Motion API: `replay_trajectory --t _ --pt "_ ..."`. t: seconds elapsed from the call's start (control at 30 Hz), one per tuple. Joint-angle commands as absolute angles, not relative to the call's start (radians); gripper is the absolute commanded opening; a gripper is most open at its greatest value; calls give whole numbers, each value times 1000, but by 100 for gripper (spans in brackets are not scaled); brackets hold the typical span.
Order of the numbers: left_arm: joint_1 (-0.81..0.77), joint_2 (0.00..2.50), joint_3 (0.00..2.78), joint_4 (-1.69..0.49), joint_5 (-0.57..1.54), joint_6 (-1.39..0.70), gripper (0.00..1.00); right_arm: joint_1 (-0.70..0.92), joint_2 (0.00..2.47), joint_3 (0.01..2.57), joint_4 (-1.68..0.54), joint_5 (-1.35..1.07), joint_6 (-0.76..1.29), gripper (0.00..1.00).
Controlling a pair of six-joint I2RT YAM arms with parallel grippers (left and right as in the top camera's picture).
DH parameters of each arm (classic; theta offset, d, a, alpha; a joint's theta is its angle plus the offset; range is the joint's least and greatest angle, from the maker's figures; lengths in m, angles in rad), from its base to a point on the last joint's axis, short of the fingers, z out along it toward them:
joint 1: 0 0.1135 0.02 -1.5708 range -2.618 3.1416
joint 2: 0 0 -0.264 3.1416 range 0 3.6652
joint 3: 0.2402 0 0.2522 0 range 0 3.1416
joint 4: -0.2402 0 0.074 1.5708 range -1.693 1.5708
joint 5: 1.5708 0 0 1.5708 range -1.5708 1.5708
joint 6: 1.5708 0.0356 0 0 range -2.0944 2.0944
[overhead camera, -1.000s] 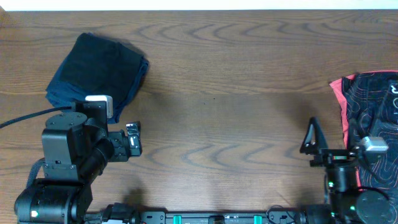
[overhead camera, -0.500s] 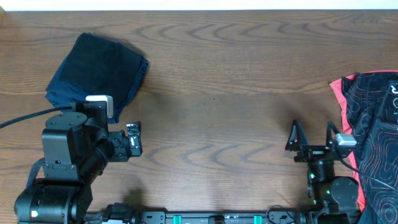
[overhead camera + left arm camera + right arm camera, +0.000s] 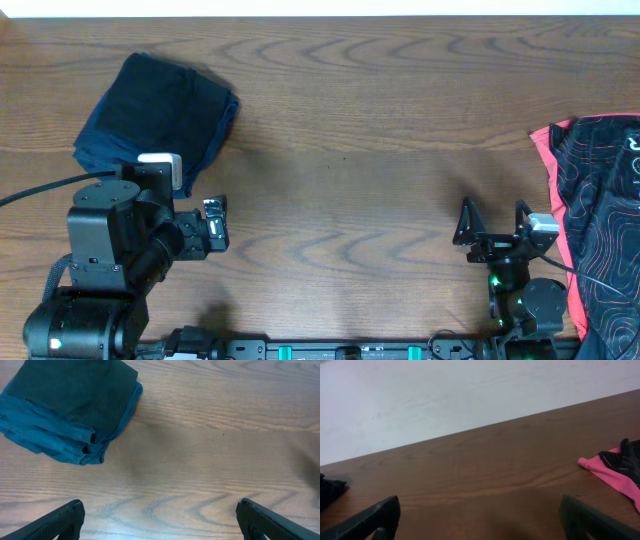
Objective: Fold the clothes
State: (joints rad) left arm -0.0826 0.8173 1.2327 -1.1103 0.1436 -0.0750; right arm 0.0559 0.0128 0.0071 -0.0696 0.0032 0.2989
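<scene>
On the smooth wood-grain table (image 3: 380, 130), we should reach the right gripper (image 3: 492, 222), spread wide and empty, rightward to the rumpled black-and-coral garment (image 3: 600, 190) just beside it and pinch one hem only. The navy garment (image 3: 160, 110), a soft folded bundle, lies ahead of our left gripper (image 3: 215, 225), likewise spread and empty.

We log a dark brown wood-grain counter (image 3: 340, 150) that fills the overhead view, its grain running in long wavy bands. Past its far edge, the right wrist view shows a plain white wall (image 3: 445, 395) meeting the wood in a straight line. Light is even and diffuse. The left wrist view shows a pale sheen on the wood, and shadows are faint.
</scene>
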Motion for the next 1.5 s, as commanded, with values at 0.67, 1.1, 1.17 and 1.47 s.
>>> replay_trajectory --t 0.67,1.1,1.17,1.47 --pt "-84 690 1100 -841 78 -46 98 46 5 6 -73 -1 290 99" --pt "-83 262 512 -292 83 -46 98 46 7 6 -73 -1 291 99" --pt "-83 191 440 -247 82 -46 98 46 7 6 -73 -1 290 99" --pt "-77 1 199 -131 108 -47 98 46 7 6 -73 -1 290 99"
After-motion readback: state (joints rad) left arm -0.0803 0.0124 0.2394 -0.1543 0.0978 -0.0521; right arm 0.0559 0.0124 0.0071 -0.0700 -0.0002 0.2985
